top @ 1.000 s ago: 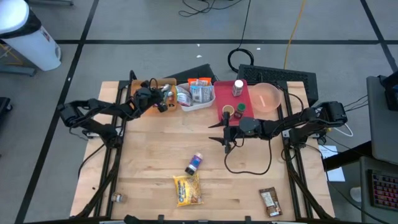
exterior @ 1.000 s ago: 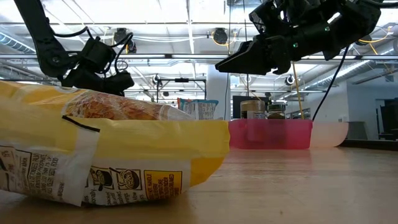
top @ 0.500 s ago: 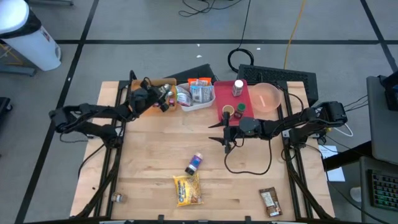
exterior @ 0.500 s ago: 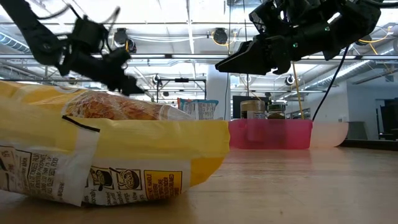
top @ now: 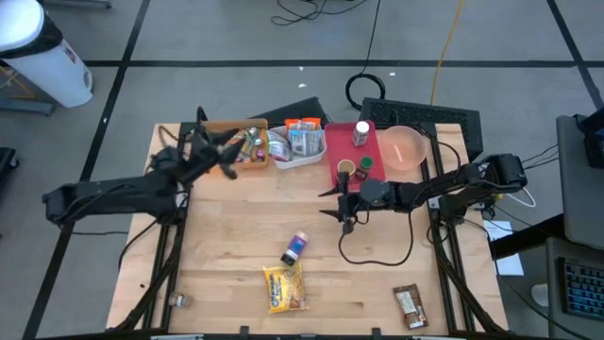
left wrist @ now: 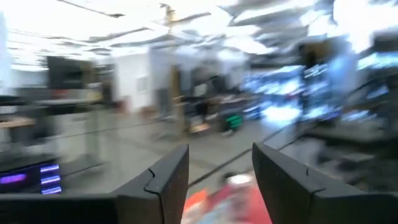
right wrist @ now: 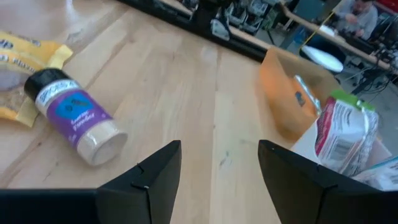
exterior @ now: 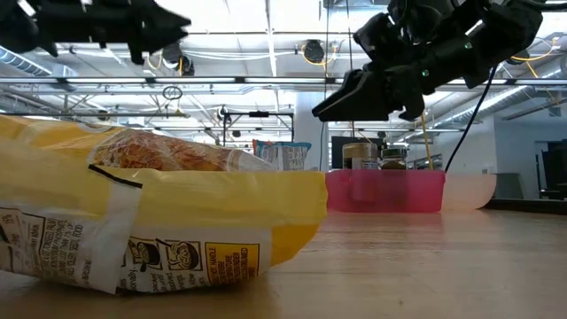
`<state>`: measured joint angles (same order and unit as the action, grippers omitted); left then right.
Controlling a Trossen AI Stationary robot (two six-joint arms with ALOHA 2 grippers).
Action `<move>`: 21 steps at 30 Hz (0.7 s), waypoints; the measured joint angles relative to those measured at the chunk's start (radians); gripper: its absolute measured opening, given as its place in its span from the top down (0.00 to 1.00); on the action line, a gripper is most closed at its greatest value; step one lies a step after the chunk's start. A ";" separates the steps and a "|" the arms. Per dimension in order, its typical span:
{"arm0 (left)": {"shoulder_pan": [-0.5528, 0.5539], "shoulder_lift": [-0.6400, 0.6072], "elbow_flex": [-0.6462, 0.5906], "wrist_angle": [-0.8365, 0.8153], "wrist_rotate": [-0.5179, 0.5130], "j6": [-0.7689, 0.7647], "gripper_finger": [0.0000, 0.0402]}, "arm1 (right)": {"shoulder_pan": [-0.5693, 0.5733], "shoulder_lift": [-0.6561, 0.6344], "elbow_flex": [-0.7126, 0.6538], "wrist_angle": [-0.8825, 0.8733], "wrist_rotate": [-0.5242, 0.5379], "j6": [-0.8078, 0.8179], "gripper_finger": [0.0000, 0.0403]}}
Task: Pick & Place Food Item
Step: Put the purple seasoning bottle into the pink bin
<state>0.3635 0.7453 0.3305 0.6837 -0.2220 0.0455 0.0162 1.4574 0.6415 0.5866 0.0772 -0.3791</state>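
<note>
A spice bottle with a purple label [top: 295,248] lies on its side on the table, and also shows in the right wrist view [right wrist: 74,116]. A yellow snack bag [top: 285,288] lies flat near the front edge and fills the low view's left [exterior: 151,213]. A brown bar [top: 409,307] lies at the front right. My right gripper [top: 332,206] is open and empty, above the table's middle, behind and a little to the right of the bottle. My left gripper [top: 229,161] is open and empty, raised beside the brown box [top: 247,142]; it points out into the room [left wrist: 221,180].
Along the far edge stand a brown box, a white tray [top: 297,142] with packets, a red tray [top: 363,151] with jars and a pink bowl [top: 404,148]. Bare wood lies between the arms and at the table's left.
My left gripper has drawn back from the brown box toward the table's left edge and risen, opening and staying empty. My right gripper has tipped its fingers a little downward, staying in place. The food items have not moved.
</note>
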 joint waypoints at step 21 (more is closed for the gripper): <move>-0.329 -0.052 -0.001 -0.365 0.462 -0.283 0.67 | 0.026 0.000 0.000 0.067 -0.002 0.556 0.49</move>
<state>0.0344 0.6932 0.3298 0.3186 0.2402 -0.2379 0.0426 1.4578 0.6411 0.6538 0.0753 0.1771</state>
